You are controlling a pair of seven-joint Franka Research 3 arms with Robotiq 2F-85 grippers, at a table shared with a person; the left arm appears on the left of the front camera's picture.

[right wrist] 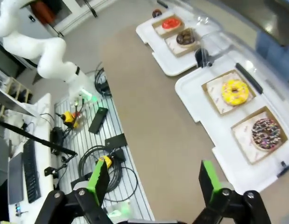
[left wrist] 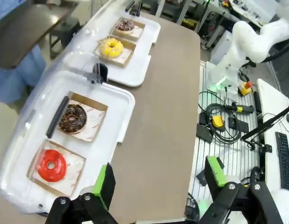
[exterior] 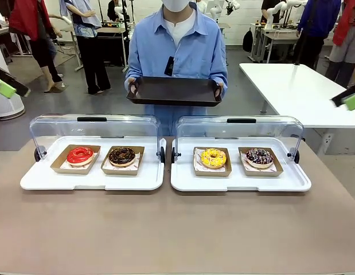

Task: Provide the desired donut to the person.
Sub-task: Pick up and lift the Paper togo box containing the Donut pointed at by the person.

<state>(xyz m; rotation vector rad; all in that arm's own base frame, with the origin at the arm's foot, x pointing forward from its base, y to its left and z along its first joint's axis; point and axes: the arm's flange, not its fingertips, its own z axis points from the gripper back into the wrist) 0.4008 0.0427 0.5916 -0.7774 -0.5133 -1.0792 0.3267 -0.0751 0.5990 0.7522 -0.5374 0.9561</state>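
Bare table (exterior: 177, 229) lay open nearest. At 11 o'clock a red donut (exterior: 80, 154) and chocolate donut (exterior: 122, 155), at 1 a yellow donut (exterior: 214, 157) and sprinkled donut (exterior: 260, 156), sat in card boats (exterior: 61, 165) on white trays (exterior: 34, 180), clear lids (exterior: 51, 126) swung back. At 12 the person (exterior: 177, 51) held a dark tray (exterior: 174, 90). Left gripper (left wrist: 159, 177) and right gripper (right wrist: 153, 175), cropped at the front view's 9 and 3, had fingers apart.

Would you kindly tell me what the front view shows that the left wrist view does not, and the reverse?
Front view: the person's hands gripping the black tray, a white table behind. Left wrist view: the right arm, cables, a keyboard. Shared: the red donut, chocolate donut, yellow donut, sprinkled donut, the black tray, and the open left end effector.
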